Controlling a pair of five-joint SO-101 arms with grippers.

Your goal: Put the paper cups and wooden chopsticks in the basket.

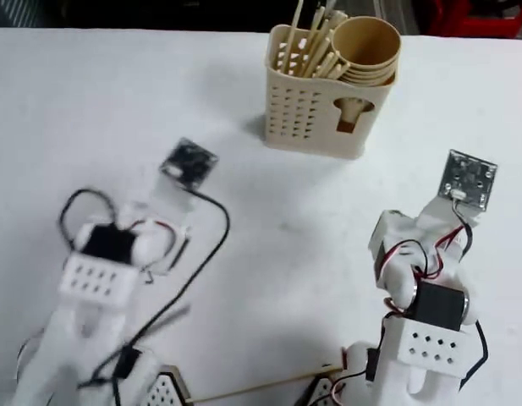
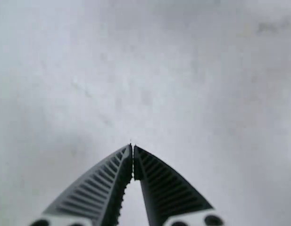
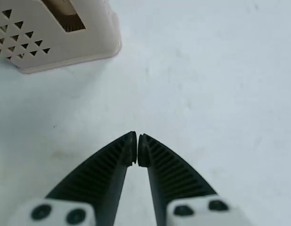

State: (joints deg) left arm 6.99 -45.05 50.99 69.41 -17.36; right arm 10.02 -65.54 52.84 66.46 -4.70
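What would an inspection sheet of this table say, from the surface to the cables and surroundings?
Surface: white table, faint marks.
Job's things: beige basket holds stacked paper cups and a bundle of chopsticks; a wooden stick, likely a chopstick, lies at the table's near edge.
Clutter: nothing seen.
Grippers: left gripper shut, empty, over the table; right gripper shut, empty, near the basket.
Cables: black cable trails from the left arm; red wires loop on the right arm.
Surroundings: dark strip past the far edge, with a red object.

White table (image 1: 91, 101) with faint grey scuffs, red object (image 1: 479, 17) beyond its far edge, dark strip behind
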